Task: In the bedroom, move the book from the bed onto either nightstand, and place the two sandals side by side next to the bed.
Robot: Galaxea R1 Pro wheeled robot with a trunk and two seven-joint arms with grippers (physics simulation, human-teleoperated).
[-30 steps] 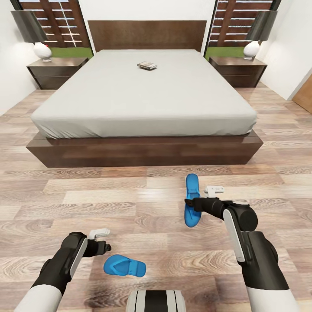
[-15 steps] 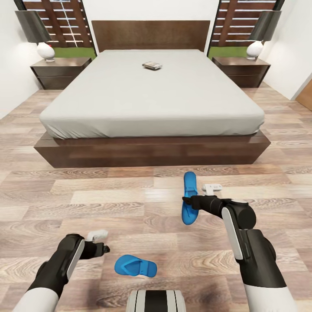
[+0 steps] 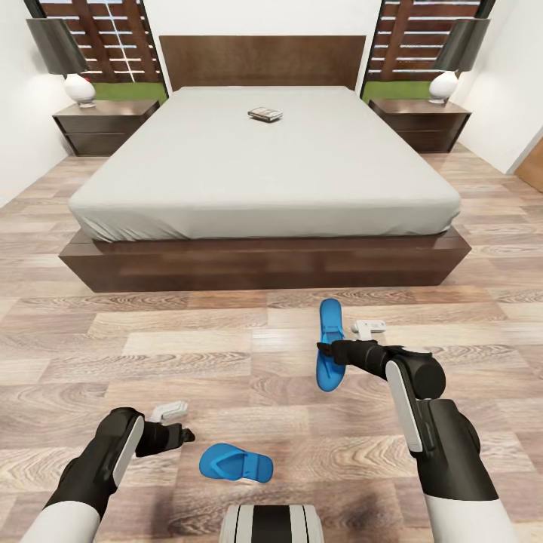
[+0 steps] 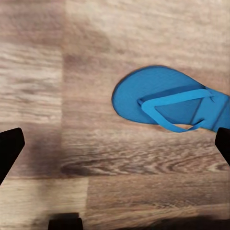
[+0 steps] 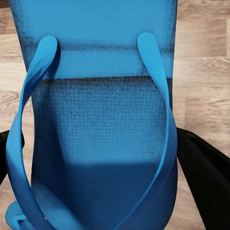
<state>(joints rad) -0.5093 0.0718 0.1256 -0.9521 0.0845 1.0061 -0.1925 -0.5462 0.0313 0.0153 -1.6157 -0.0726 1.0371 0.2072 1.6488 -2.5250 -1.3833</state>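
Observation:
One blue sandal (image 3: 329, 343) hangs above the floor in front of the bed (image 3: 264, 173), with my right gripper (image 3: 330, 353) shut on it; up close the sandal (image 5: 96, 120) sits between the dark fingers (image 5: 203, 170). The other sandal (image 3: 235, 462) lies flat on the wood floor close to my base. My left gripper (image 3: 179, 434) hovers just left of it, open and empty, and the sandal (image 4: 167, 103) lies beyond its spread fingertips (image 4: 9, 148). The book (image 3: 265, 114) rests on the mattress near the headboard. A nightstand (image 3: 105, 124) stands at each side of the bed, the other nightstand (image 3: 422, 121) at the right.
Each nightstand carries a lamp (image 3: 79, 89) with a dark shade. Wood-plank floor (image 3: 151, 339) stretches between me and the bed frame (image 3: 264, 264). White walls close both sides, and a brown door edge (image 3: 532, 170) shows at far right.
The view shifted a little a second ago as the camera moved. Since then my left gripper has sunk slightly toward the floor beside the lying sandal. The right arm holds still.

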